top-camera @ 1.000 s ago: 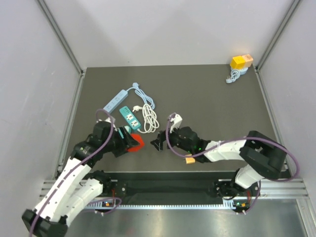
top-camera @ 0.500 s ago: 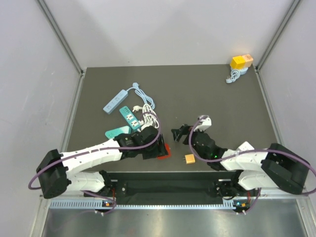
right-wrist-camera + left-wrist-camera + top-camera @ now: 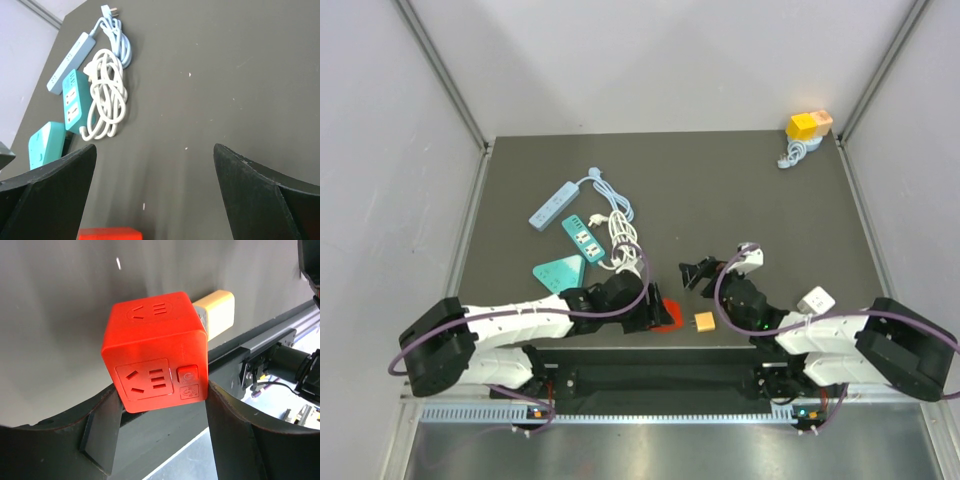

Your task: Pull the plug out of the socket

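Yellow plug (image 3: 704, 321) lies on the table (image 3: 770, 220) near its near edge, just right of the red socket cube (image 3: 155, 350). Left gripper (image 3: 161, 402) clamps the cube. Right gripper (image 3: 699, 273) gapes wide, holding nothing.

No words or numbers can be read; the red cube socket (image 3: 155, 350) carries a small sign on its button (image 3: 187, 375) and a small marked panel below it.

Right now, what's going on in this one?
The left tool is clamped on the red cube socket near the front edge of the table. The yellow plug lies on the table just beside it, already out of the socket. The right tool hangs open and empty above the table nearby.
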Robot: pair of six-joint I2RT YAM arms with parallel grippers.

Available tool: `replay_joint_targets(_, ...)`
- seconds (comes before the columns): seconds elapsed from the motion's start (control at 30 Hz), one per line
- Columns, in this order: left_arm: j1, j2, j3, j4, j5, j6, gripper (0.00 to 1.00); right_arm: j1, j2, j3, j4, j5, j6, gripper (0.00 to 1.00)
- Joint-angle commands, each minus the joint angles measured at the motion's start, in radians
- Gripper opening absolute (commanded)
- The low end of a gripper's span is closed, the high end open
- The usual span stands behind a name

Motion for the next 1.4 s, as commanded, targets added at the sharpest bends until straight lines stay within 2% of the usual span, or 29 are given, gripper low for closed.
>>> replay_joint_targets(0.0, -0.002, -0.048, -0.026, 0.116, -0.016, 0.013, 0.13, -0.005, 0.016, 0.034, 0.045, -0.012, -0.014, 1.0)
replay_joint_targets(0.03, -0.004, -0.056, -0.026, 0.072, -0.03, 0.019, 0.28, -0.006, 0.019, 0.042, 0.034, -0.018, -0.018, 1.0)
replay_joint_targets(0.13, -0.004, -0.096, -0.027, -0.004, -0.097, 0.038, 0.51, -0.006, 0.033, 0.048, 0.035, -0.045, -0.015, 1.0)
replay_joint_targets(0.3, -0.004, -0.162, -0.053, -0.045, -0.168, 0.042, 0.63, 0.0, 0.088, 0.097, 0.013, -0.094, -0.049, 1.0)
replay_joint_targets(0.4, -0.001, -0.17, -0.042, -0.036, -0.166, 0.091, 0.78, 0.011, 0.128, 0.155, -0.047, -0.113, -0.064, 1.0)
replay_joint_targets(0.5, 0.002, -0.131, 0.0, -0.067, -0.154, 0.127, 0.81, 0.012, 0.134, 0.166, -0.058, -0.12, -0.063, 1.0)
replay_joint_targets(0.63, 0.001, -0.102, 0.068, -0.143, -0.208, 0.156, 0.85, 0.012, 0.116, 0.143, -0.055, -0.117, -0.06, 1.0)
replay_joint_targets(0.8, 0.002, -0.151, 0.184, -0.374, -0.352, 0.239, 0.88, 0.012, 0.105, 0.135, -0.057, -0.11, -0.052, 1.0)
replay_joint_targets(0.93, 0.002, -0.211, 0.304, -0.485, -0.429, 0.299, 0.89, 0.012, 0.108, 0.158, -0.098, -0.104, -0.046, 1.0)
replay_joint_targets(1.03, 0.001, -0.254, 0.347, -0.498, -0.435, 0.331, 0.88, 0.012, 0.102, 0.184, -0.165, -0.088, -0.026, 1.0)
replay_joint_targets(1.1, 0.002, -0.285, 0.353, -0.464, -0.403, 0.361, 0.86, 0.006, 0.088, 0.223, -0.312, -0.067, -0.015, 1.0)
replay_joint_targets(1.13, 0.002, -0.3, 0.356, -0.426, -0.394, 0.368, 0.86, -0.009, 0.082, 0.302, -0.419, -0.018, -0.015, 1.0)
replay_joint_targets(1.17, 0.002, -0.303, 0.358, -0.409, -0.389, 0.374, 0.85, -0.017, 0.067, 0.345, -0.601, 0.014, -0.029, 1.0)
replay_joint_targets(1.2, 0.001, -0.308, 0.361, -0.391, -0.375, 0.384, 0.84, -0.037, 0.058, 0.385, -0.689, 0.046, -0.037, 1.0)
replay_joint_targets(1.3, 0.002, -0.299, 0.37, -0.314, -0.349, 0.412, 0.83, -0.101, -0.014, 0.474, -0.84, 0.08, -0.109, 1.0)
replay_joint_targets(1.37, 0.002, -0.277, 0.379, -0.266, -0.323, 0.432, 0.83, -0.216, -0.062, 0.503, -0.879, -0.008, -0.152, 1.0)
